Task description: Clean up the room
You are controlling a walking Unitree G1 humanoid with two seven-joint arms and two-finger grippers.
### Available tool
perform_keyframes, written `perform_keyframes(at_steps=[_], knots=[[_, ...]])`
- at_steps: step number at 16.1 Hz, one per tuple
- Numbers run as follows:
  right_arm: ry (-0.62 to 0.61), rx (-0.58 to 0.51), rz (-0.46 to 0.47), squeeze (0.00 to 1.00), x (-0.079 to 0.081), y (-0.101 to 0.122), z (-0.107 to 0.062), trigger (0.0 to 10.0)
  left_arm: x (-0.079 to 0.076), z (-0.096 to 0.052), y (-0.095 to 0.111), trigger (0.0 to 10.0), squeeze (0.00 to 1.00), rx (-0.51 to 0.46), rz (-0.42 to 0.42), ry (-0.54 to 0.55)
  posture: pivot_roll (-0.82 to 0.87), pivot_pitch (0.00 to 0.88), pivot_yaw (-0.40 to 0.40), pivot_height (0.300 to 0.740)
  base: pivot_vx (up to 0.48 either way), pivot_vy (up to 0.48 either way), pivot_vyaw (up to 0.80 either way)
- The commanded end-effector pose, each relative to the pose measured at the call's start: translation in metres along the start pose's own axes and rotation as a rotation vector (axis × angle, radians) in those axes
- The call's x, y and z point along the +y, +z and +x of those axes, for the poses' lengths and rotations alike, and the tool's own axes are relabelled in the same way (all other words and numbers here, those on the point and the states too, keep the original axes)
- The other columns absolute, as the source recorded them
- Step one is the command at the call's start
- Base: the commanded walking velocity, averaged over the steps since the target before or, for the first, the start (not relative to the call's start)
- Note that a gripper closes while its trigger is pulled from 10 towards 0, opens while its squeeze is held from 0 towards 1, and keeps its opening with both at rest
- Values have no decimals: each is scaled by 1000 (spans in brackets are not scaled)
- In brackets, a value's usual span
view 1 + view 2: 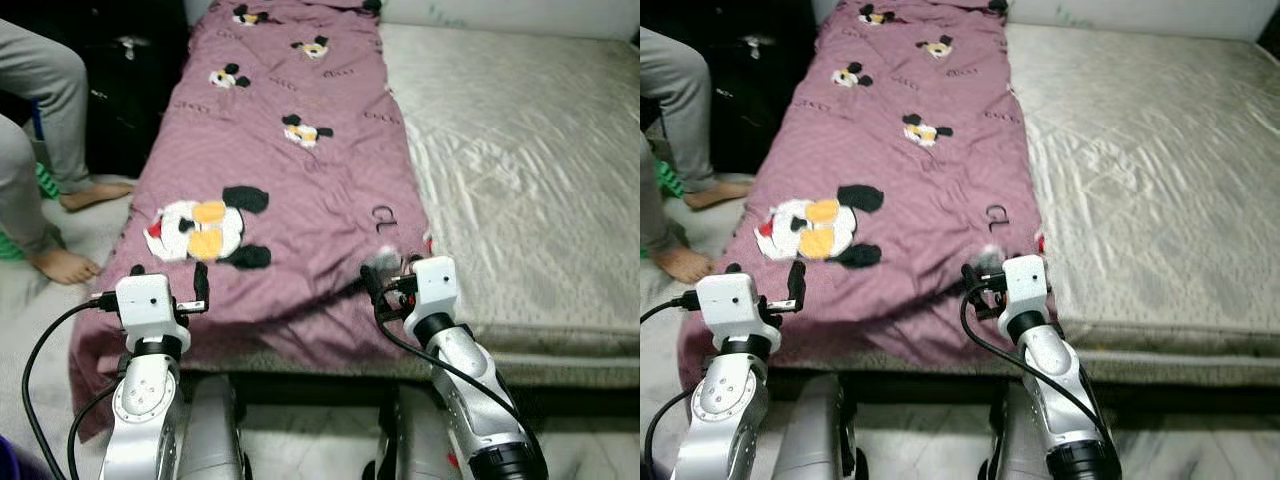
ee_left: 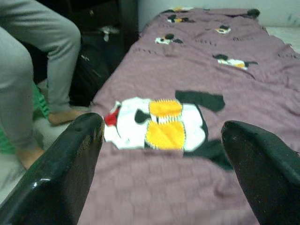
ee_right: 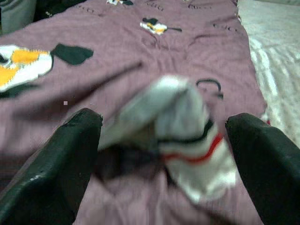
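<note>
Sock (image 3: 180, 136) on the maroon blanket (image 1: 290, 180), right by my right gripper (image 1: 385, 285).

Eye views: blanket runs down the bed's left side, bare mattress (image 1: 520, 170) beside it; my left gripper (image 1: 170, 285) hovers at the near edge, and a person's feet (image 1: 75, 230) are on the floor off to the left. Left wrist: fingers (image 2: 61, 173) spread wide over the mouse print (image 2: 159, 124), holding nothing. Right wrist: fingers (image 3: 56, 164) apart, crumpled white sock sits between them, not clamped.

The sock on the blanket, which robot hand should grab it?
Probably the right. The right gripper is open with the sock lying between its fingers. The left gripper is open over the blanket's cartoon patch, off to the side.
</note>
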State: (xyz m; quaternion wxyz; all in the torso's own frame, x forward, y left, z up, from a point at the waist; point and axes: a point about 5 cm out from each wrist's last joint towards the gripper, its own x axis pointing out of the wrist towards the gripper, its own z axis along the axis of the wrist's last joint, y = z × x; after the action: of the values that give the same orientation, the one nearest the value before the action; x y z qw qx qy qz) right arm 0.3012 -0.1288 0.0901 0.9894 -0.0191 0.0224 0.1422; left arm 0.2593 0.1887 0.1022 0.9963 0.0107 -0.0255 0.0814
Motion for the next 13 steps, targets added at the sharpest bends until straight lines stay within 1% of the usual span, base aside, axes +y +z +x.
perform_keyframes(at_steps=[1,4,8,9,10,11,12,13], knots=[[1,15,-7,0,-5,-2,-2,10000,0,-2,-2,10000,0,16,-3,-7,41,159,-42,507,0,0,0],[0,24,-10,0,-8,-3,-3,10000,1,-4,-4,10000,0,23,-2,-9,40,162,-40,507,0,0,0],[31,33,-3,0,-3,-4,-3,10000,1,-5,-4,10000,0,28,-3,-6,44,162,-36,507,0,0,0],[42,40,-32,0,-2,-4,-1,10000,2,-6,-3,10000,0,28,-2,-6,44,162,-36,507,0,0,400],[43,33,-30,0,-1,-3,0,10000,2,-6,-3,10000,0,28,-1,-5,44,162,-36,507,0,0,788],[61,29,-16,0,4,-2,1,10000,3,-10,-2,10000,0,32,3,-4,62,163,-35,507,0,0,519],[71,29,-10,0,6,-2,1,10000,4,-12,-2,10000,0,36,6,-5,71,162,-33,507,0,0,0],[80,26,-10,0,10,-2,3,10000,5,-19,-3,10000,0,47,15,-5,83,164,-33,507,0,0,0]])
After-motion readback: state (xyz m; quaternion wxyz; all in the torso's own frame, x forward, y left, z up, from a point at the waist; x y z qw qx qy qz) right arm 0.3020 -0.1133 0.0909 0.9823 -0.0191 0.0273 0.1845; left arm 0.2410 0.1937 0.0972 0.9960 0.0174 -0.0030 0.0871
